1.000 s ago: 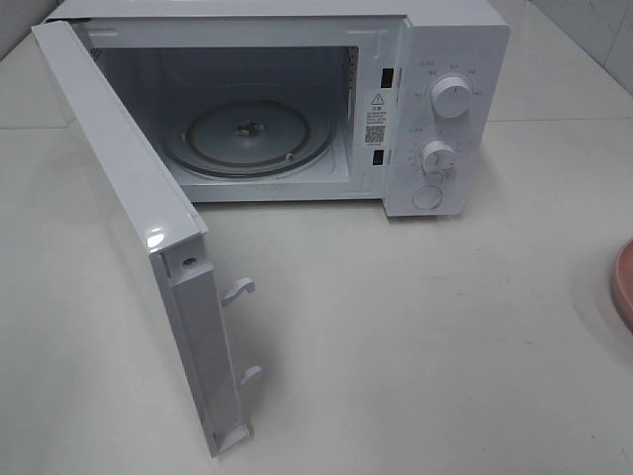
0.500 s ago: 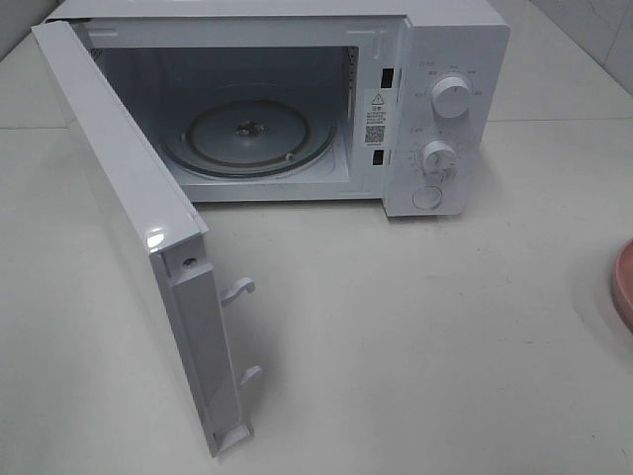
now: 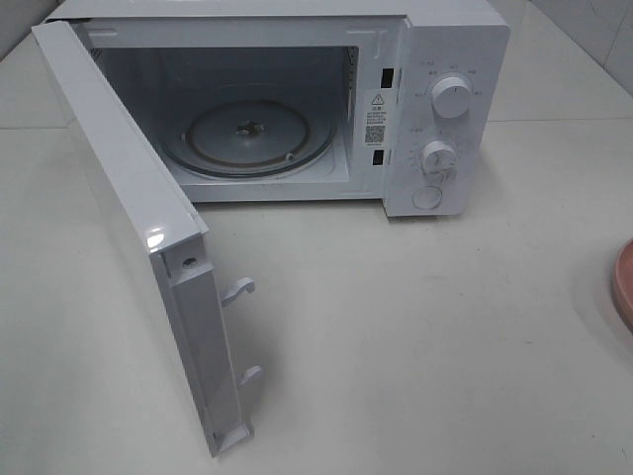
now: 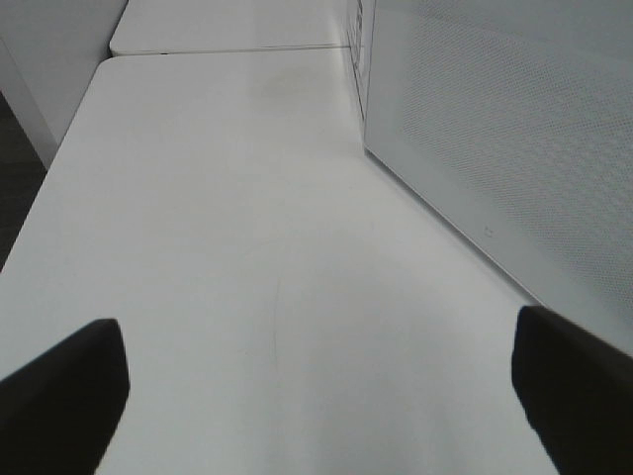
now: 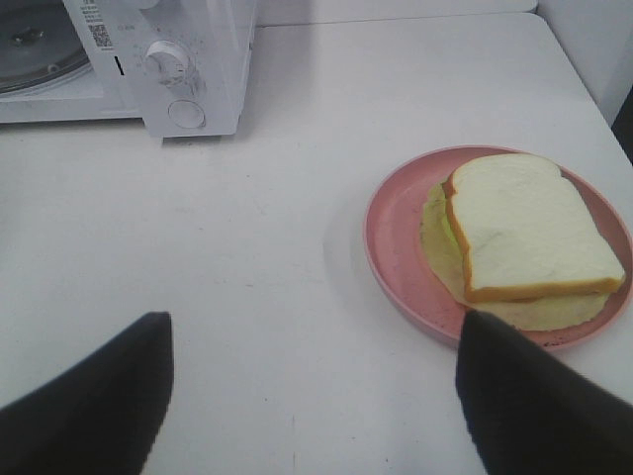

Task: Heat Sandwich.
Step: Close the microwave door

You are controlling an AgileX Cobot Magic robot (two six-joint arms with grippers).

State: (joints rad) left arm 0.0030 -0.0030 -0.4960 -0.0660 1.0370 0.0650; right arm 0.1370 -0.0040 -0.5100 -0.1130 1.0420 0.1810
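The sandwich (image 5: 524,233), white bread with a tan crust, lies on a round pink plate (image 5: 396,247) in the right wrist view. My right gripper (image 5: 312,401) is open, with the plate's near rim just ahead of one dark finger (image 5: 524,396). A sliver of the pink plate (image 3: 625,287) shows at the right edge of the high view. The white microwave (image 3: 445,109) stands at the back with its door (image 3: 138,228) swung wide open and its glass turntable (image 3: 247,139) bare. My left gripper (image 4: 316,396) is open over bare table beside the door's outer face (image 4: 495,129).
The microwave door juts far out toward the front left. Two knobs and a round button (image 3: 427,197) sit on the control panel. The table's edge (image 4: 40,188) runs along one side in the left wrist view.
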